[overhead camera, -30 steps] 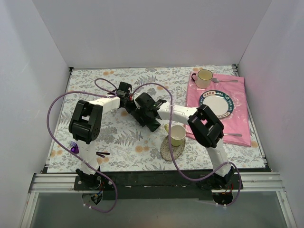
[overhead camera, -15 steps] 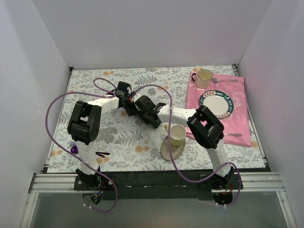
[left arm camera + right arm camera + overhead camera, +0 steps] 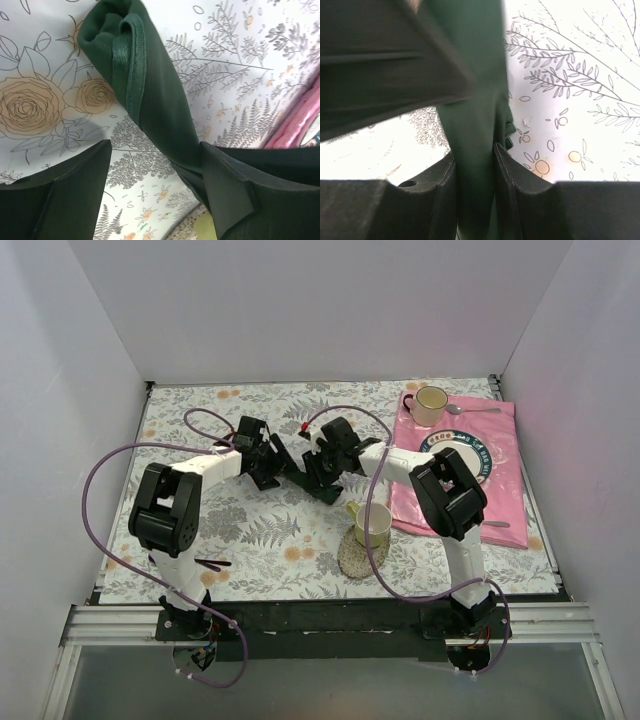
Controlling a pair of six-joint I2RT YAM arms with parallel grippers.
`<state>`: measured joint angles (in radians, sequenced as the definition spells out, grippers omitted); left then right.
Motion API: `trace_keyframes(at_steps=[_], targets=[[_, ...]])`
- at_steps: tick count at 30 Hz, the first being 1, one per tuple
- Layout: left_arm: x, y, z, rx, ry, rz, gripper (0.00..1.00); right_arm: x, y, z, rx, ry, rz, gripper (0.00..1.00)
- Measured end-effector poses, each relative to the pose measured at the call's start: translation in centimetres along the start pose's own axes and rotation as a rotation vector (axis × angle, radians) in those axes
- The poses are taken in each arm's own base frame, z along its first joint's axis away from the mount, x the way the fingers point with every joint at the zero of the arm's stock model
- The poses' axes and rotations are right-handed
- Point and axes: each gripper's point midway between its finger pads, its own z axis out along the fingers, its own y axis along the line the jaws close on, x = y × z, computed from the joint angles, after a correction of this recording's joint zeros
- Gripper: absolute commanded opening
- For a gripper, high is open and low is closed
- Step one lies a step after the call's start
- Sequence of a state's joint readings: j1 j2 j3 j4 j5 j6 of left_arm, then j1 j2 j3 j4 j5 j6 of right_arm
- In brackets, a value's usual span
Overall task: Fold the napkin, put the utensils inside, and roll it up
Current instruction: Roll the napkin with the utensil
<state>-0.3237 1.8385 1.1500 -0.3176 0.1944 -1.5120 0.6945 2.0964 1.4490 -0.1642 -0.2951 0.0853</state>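
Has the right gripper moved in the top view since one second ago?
Yes. Against the cup, the right gripper has shifted toward the far side and slightly right.

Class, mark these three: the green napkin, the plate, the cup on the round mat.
napkin [image 3: 150, 95], left wrist view, middle of the bunched cloth.
plate [image 3: 474, 452], top external view, white face right of centre.
cup [image 3: 377, 521], top external view, inside its mouth.

Plain dark green on the napkin [image 3: 150, 90]; grey ferns and tan roses over white on the desk [image 3: 190, 420]; pink on the cloth [image 3: 500, 490]; pale yellow on the near cup [image 3: 374, 524]; blue-patterned rim on the white plate [image 3: 484, 462].
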Motion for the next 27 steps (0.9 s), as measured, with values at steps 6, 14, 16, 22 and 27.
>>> trace_keyframes(at_steps=[6, 14, 16, 22, 27], targets=[[0.1, -0.8, -0.5, 0.031, 0.005, -0.036, 0.81, 0.0, -0.2, -0.1, -0.173, -0.006, 0.14, 0.36], [0.6, -1.3, 0.8, 0.047, 0.047, -0.073, 0.78, 0.0, 0.1, -0.1, -0.314, -0.007, 0.26, 0.36], [0.5, -1.9, 1.1, 0.058, 0.05, -0.071, 0.75, 0.0, 0.1, -0.1, -0.344, -0.007, 0.287, 0.36], [0.8, -3.2, 2.3, 0.072, 0.065, -0.058, 0.66, 0.1, 0.1, -0.3, -0.433, -0.015, 0.377, 0.36], [0.7, -3.3, 2.9, 0.058, 0.054, -0.045, 0.57, 0.5, 0.1, -0.6, -0.491, -0.015, 0.442, 0.38]])
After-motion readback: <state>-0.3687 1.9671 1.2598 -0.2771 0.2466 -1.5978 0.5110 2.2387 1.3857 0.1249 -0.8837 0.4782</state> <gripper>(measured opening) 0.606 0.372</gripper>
